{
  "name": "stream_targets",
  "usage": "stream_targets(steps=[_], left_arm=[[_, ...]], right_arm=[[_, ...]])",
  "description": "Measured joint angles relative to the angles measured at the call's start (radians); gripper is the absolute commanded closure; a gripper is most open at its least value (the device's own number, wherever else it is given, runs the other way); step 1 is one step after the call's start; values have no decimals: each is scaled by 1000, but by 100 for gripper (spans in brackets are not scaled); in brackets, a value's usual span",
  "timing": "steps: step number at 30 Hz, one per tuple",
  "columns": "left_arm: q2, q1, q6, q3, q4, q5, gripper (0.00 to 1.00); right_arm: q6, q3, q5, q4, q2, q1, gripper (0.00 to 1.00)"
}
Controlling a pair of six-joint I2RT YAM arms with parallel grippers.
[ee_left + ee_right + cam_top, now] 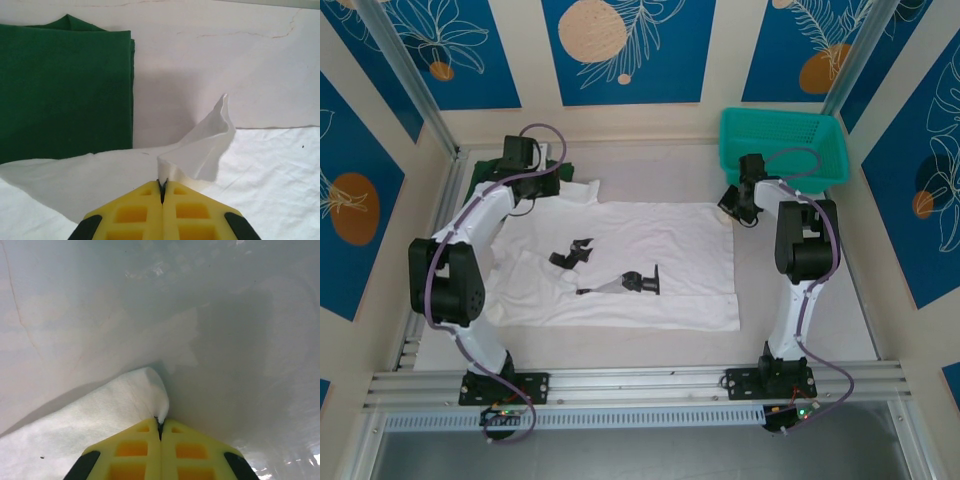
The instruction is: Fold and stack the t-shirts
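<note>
White t-shirt (pixel 650 240) pinched by left hand (pixel 162 184) and right hand (pixel 160 421), teal basket (pixel 772 113) nearby.

the white shirt (pixel 650 240) takes up most of the middle of the table (pixel 850 320), so the bare lanes are the strip along the back wall, the wide patch right of the shirt and a thin band by the near rail (pixel 640 380). the teal basket (pixel 785 145) blocks the far right corner, with the right arm (pixel 800 240) standing just in front of it. the green shirt (pixel 60 90) fills the far left corner, and the left arm (pixel 485 208) leans across that side.
</note>
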Motion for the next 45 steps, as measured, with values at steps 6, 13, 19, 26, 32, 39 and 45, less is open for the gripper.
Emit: stream_targets(steps=[6, 13, 19, 26, 32, 39, 45], left_arm=[[-34, 0, -10, -26, 0, -1, 100], [-142, 0, -14, -110, -15, -12, 100], [-311, 11, -3, -246, -46, -56, 100], [-505, 38, -6, -375, -138, -135, 100], [-639, 38, -48, -460, -211, -211, 100], [-795, 40, -109, -528, -280, -279, 98], [-831, 40, -185, -600, -322, -285, 99]], right_arm=[[-10, -124, -66, 108, -70, 5, 100], [-45, -299, -166, 243, -269, 18, 100], [-88, -442, -230, 323, -441, 6, 100], [-111, -587, -261, 325, -585, -67, 100], [-109, -645, -270, 314, -675, -109, 100], [-62, -738, -275, 305, -740, -116, 100], [-23, -813, -285, 303, -779, -117, 100]])
